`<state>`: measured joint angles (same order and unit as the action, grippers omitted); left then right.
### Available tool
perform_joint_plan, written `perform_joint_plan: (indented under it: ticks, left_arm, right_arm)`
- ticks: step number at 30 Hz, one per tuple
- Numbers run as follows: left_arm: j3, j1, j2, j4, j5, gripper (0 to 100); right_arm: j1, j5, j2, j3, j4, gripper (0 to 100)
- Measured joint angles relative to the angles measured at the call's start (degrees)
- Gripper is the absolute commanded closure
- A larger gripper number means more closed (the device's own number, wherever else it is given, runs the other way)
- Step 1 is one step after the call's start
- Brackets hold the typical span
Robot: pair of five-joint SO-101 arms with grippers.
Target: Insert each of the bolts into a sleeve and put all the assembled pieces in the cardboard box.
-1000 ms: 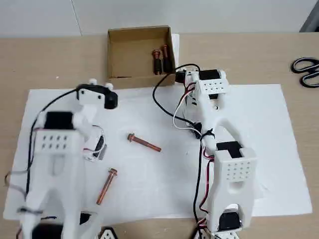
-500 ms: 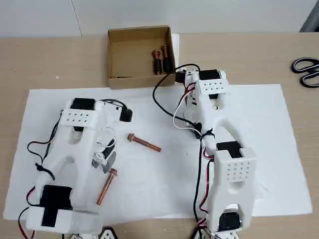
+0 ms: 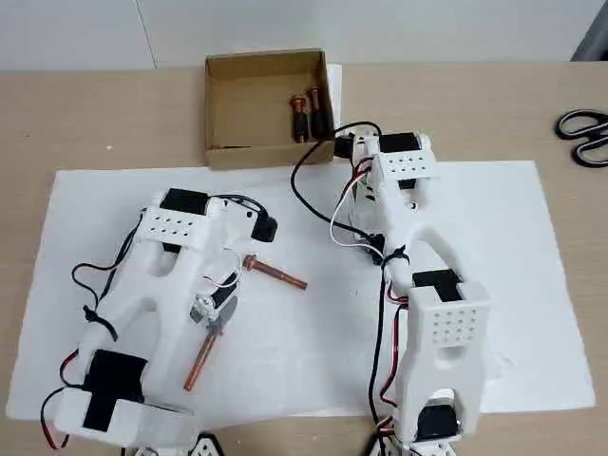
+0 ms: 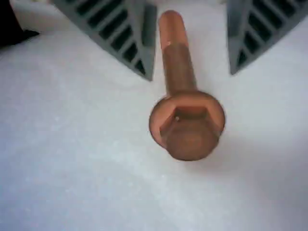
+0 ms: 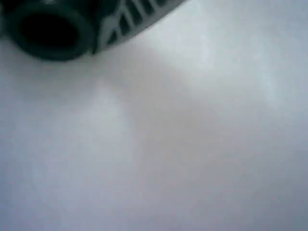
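Two copper bolts lie on the white paper. The lower bolt (image 3: 200, 349) (image 4: 186, 120) lies with its hex head towards the left wrist camera, and its shaft runs between the grey fingers (image 4: 120, 29) of my left gripper (image 3: 218, 313) (image 4: 192, 38), which is open around it. The second bolt (image 3: 275, 273) lies just right of that arm. My right arm (image 3: 399, 171) stands near the cardboard box (image 3: 220, 104). Its gripper (image 5: 91, 29) holds a black sleeve (image 5: 48, 29) low over the paper. Two assembled pieces (image 3: 309, 112) lie in the box.
White paper (image 3: 494, 247) covers the table's middle. Black scissors (image 3: 584, 135) lie at the far right edge. Loose black and white cables (image 3: 323, 204) loop between the box and the right arm.
My left arm has swung down and to the right, lowering its open gripper over the lower bolt. The right arm and both bolts have stayed put.
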<state>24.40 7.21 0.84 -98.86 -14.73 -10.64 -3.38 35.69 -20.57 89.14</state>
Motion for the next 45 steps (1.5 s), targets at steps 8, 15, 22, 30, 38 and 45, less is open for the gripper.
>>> perform_joint_plan:
  ticks: [8, 15, 22, 30, 38, 45]
  left_arm:
    - [-2.2, 0.0, -11.8, 0.0, 0.0, 91]
    - [-2.9, 0.0, -16.4, 0.0, 0.0, 91]
    - [-3.1, 0.0, -16.5, 0.1, 0.0, 91]
    - [-5.6, 0.2, -22.4, 0.4, 0.7, 99]
    - [-8.1, 0.3, -25.4, 0.1, 1.1, 99]
    - [-10.8, 0.3, -26.2, -1.7, 1.4, 99]
  right_arm:
    - [0.0, 0.0, 0.0, 0.0, 0.0, 99.5]
    - [0.0, 0.0, 0.0, 0.0, 0.0, 99.5]
    - [0.0, 0.0, 0.0, 0.0, 0.0, 99.5]
    - [0.0, 0.0, 0.0, 0.0, 0.0, 99.5]
    - [0.0, 0.0, -0.5, 0.1, 0.0, 99.5]
    - [-0.2, 0.1, -2.6, 0.4, 0.3, 99.5]
